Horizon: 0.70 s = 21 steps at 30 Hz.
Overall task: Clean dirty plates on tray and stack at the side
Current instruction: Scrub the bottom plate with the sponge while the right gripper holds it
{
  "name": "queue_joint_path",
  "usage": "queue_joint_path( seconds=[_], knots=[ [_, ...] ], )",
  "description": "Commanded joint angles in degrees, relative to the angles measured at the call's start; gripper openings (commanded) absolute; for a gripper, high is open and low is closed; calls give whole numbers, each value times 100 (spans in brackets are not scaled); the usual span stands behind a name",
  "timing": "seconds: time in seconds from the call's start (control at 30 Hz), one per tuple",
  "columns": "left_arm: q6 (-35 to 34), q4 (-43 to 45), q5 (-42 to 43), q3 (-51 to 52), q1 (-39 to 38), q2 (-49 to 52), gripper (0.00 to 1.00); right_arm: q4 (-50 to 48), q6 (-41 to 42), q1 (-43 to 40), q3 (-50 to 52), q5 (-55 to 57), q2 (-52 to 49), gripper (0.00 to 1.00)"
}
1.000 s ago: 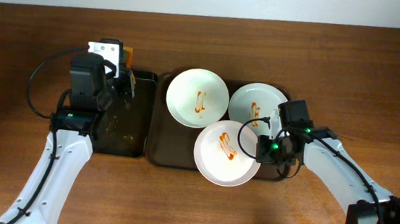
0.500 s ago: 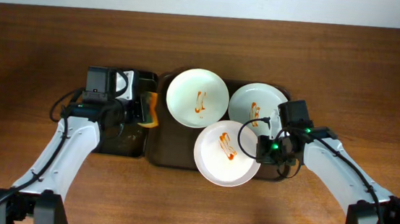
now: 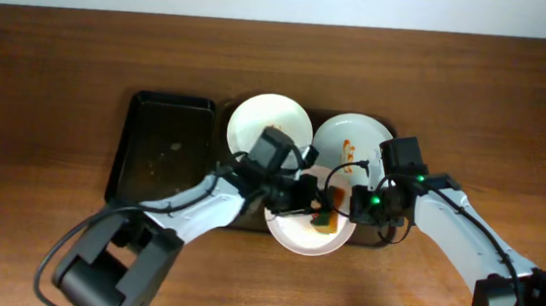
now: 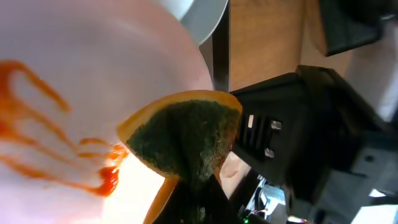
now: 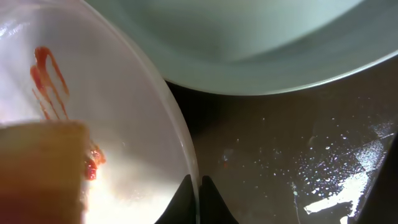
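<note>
Overhead: the left tool (image 3: 314, 208) is clamping a sponge (image 3: 327, 220) over the front white plate (image 3: 290, 236). That plate is resting on the brown tray (image 3: 211, 205) and overhanging its near edge above the desk (image 3: 63, 55). The right tool (image 3: 356, 206) is pinching the plate's rim. A hard wipe risks tipping the plate off the tray.

Left wrist: the sponge's green face is not yet touching the sauce (image 4: 107, 179), with the right tool's housing just beside it. A wide stroke risks knocking the arms together.

Right wrist: narrow fingers are straddling the thin rim, with the mint plate (image 5: 249, 37) close behind. If that grip is slipping, the white plate could be sliding into it.
</note>
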State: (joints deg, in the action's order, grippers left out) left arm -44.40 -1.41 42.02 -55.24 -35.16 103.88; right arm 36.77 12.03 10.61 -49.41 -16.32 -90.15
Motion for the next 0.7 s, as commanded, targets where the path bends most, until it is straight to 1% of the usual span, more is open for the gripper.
queue_joint_path(
  seconds=[0.0, 0.07, 0.2, 0.23, 0.3, 0.37, 0.4, 0.43, 0.47, 0.5, 0.57, 0.6, 0.67],
  knots=[
    [-295, 42, -409, -9, -262, 155, 0, 4, 48, 31, -118, 48, 103, 4],
    [-291, 9, -1130, -9, -348, 157, 0, 9, 48, 31, -118, 48, 103, 4],
    [-232, -116, -3110, -7, -363, 157, 0, 70, 46, 31, -118, 48, 103, 4],
    [-61, -111, -3473, -9, -356, 155, 0, 79, 46, 31, -118, 46, 103, 4],
    [577, -160, -3565, -11, -313, 133, 0, 125, 44, 31, -118, 50, 103, 4],
    [835, -929, -3569, -15, -304, -17, 0, 142, 44, 31, -118, 50, 103, 4],
    [1064, -1268, -3576, -15, -304, -98, 0, 140, 44, 31, -118, 50, 103, 4],
    [1408, -1469, -3790, -17, -284, -282, 0, 140, 44, 31, -118, 50, 103, 4],
    [1475, -1580, -4240, -31, -208, -588, 0, 142, 44, 31, -118, 50, 103, 4],
    [1478, -1585, -4334, -42, -120, -848, 0, 140, 44, 31, -118, 50, 103, 4],
    [1482, -1659, -4334, -42, 31, -1311, 0, 142, 44, 31, -118, 50, 103, 4],
    [1587, -1840, -4332, -42, 129, -1762, 0, 140, 44, 31, -118, 50, 103, 4],
    [1700, -2096, -4332, -42, 199, -2118, 0, 138, 44, 31, -118, 50, 103, 4]
  ],
)
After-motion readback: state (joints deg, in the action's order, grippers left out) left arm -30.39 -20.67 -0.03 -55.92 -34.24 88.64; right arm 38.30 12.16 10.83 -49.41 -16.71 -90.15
